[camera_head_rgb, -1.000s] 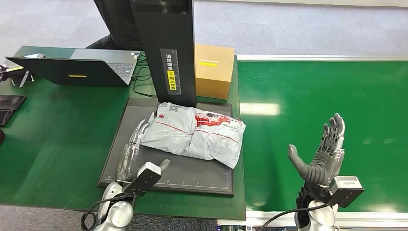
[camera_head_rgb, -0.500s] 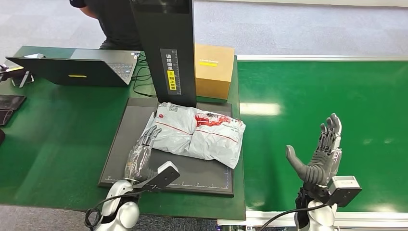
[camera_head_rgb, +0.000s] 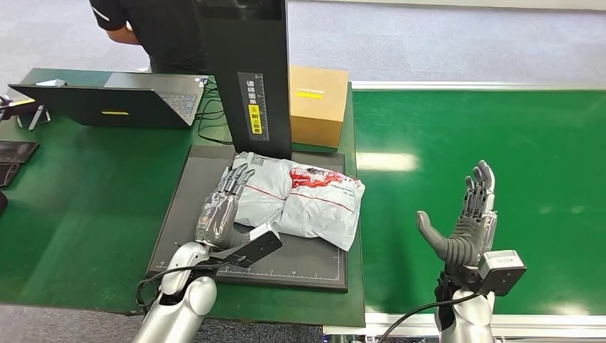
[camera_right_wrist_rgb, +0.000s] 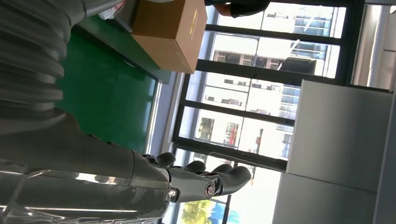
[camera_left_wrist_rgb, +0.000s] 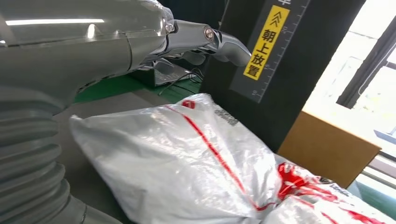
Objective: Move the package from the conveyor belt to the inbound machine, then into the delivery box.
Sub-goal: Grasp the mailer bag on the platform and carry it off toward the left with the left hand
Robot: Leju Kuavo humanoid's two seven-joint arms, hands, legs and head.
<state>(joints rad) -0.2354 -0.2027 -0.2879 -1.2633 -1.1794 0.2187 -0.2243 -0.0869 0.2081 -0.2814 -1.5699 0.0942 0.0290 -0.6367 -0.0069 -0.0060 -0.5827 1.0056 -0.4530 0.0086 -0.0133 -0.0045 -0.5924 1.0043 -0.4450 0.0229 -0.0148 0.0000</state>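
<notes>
The package (camera_head_rgb: 296, 200) is lying mid-frame on the dark scanner pad (camera_head_rgb: 186, 214), a black post (camera_head_rgb: 246, 71) and cardboard box (camera_head_rgb: 318, 103) crowding behind it. The left hand (camera_head_rgb: 221, 207) is reaching over its left edge, fingers apart. The right hand (camera_head_rgb: 468, 229) is hovering spread and empty at lower right.

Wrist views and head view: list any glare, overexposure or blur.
Head view: sharp, a pale ceiling-light glare patch on the conveyor belt. Left wrist view: windows blown out white behind the cardboard box; package glossy with highlights. Right wrist view: backlit windows, right hand dark.

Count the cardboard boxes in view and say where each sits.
1. The cardboard box stands behind the package, right of the black column. Others may be hidden behind the column.
</notes>
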